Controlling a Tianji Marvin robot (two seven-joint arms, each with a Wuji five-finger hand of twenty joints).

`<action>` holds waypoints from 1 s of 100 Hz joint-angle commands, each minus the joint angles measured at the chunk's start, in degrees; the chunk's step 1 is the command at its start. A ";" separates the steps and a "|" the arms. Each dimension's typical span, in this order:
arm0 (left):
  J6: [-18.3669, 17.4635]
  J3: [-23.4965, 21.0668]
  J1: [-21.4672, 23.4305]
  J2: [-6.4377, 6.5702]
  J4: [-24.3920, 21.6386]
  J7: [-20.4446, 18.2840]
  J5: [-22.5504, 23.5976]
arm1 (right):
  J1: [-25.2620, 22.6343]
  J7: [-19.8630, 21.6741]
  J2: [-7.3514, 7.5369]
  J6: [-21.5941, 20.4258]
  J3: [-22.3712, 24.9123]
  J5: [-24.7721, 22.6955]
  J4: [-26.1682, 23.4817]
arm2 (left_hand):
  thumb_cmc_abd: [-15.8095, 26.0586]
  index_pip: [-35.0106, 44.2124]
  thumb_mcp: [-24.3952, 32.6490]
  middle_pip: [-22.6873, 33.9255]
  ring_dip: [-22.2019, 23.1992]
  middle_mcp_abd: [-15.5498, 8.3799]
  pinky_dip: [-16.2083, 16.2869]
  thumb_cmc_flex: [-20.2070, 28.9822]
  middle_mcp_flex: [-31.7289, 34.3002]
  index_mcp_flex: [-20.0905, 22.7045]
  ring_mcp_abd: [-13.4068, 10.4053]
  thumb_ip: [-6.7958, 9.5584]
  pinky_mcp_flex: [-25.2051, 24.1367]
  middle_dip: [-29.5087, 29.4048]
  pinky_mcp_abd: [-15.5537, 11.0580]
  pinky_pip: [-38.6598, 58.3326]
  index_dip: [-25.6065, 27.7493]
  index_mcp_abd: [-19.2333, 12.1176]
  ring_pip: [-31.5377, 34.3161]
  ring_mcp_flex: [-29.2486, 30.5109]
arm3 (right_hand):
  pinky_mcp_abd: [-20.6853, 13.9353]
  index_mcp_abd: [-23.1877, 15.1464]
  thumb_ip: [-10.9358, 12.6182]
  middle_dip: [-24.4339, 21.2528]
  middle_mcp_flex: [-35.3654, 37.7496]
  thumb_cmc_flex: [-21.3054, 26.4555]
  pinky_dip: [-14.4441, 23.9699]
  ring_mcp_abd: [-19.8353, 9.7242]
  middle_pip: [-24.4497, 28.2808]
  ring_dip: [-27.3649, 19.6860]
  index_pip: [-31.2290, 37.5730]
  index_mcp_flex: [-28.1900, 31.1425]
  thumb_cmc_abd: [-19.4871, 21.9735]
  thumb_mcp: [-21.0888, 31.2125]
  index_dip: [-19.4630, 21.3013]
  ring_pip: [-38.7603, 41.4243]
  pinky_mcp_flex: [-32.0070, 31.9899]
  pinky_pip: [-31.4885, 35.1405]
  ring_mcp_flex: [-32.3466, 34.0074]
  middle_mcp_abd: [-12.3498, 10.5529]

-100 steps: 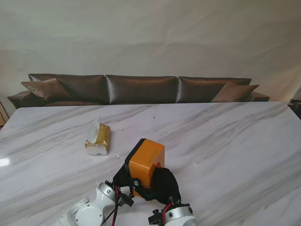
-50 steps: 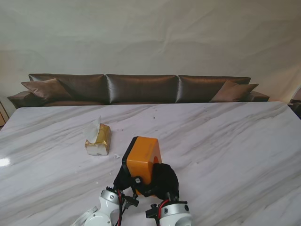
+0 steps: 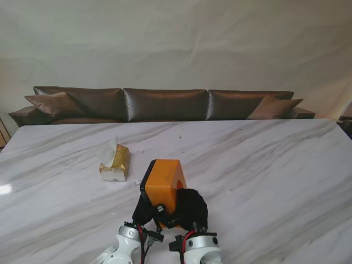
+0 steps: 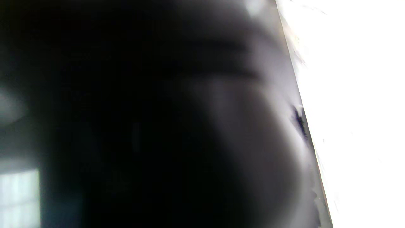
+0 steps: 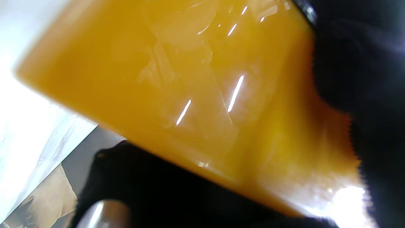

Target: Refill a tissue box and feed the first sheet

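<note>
The orange tissue box (image 3: 164, 186) sits just below the centre of the stand's frame, lifted and clasped between both black-gloved hands. The left hand (image 3: 144, 209) grips its lower left flank and the right hand (image 3: 191, 207) its lower right, each grasping the box, both equally close. Its long axis appears to run up the frame, away from the arms, a broad face turned sideways toward the right hand. In the right wrist view the glossy orange wall (image 5: 196, 91) fills the picture. The gold tissue pack (image 3: 115, 163), a sheet sticking up, lies on the marble table (image 3: 264, 165) up and left of the box, nearer the left hand, its long axis also running up the frame
</note>
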 commanded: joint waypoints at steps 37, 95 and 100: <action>-3.00 0.93 2.35 -2.30 -1.85 0.47 0.93 | 1.66 -0.26 -1.04 2.93 0.81 -0.34 3.43 | 3.81 7.81 31.34 12.45 10.41 -10.66 5.31 66.36 13.49 5.59 1.03 2.95 10.00 6.82 -7.95 30.60 2.68 -6.14 26.47 11.03 | -11.62 6.48 2.95 0.65 5.41 7.88 1.07 0.88 7.88 3.35 -0.64 5.22 11.44 3.77 -1.23 21.34 -1.05 13.83 2.88 3.66; -2.27 0.03 5.31 -1.76 -3.60 0.61 1.49 | 3.68 -1.79 -1.58 5.30 0.01 -1.96 6.59 | 3.83 7.61 32.54 12.86 10.20 -10.65 4.98 66.61 13.90 6.09 1.05 2.84 10.12 7.13 -8.48 31.48 2.73 -5.85 27.38 11.29 | -11.62 7.16 4.61 0.22 5.41 8.29 1.07 0.88 7.68 3.36 -0.95 5.26 13.26 2.44 -1.60 21.33 -1.05 13.83 2.88 4.10; -2.27 -0.22 5.52 -1.72 -3.65 0.69 1.68 | 3.84 -1.77 -1.59 5.54 0.02 -2.10 6.80 | 3.81 7.61 32.63 12.85 10.19 -10.67 5.02 66.67 13.91 6.09 1.03 2.88 10.16 7.13 -8.49 31.57 2.73 -5.85 27.42 11.34 | -11.62 7.16 4.79 0.21 5.41 8.29 1.07 0.88 7.68 3.36 -0.96 5.27 13.45 2.35 -1.57 21.33 -1.05 13.83 2.88 4.10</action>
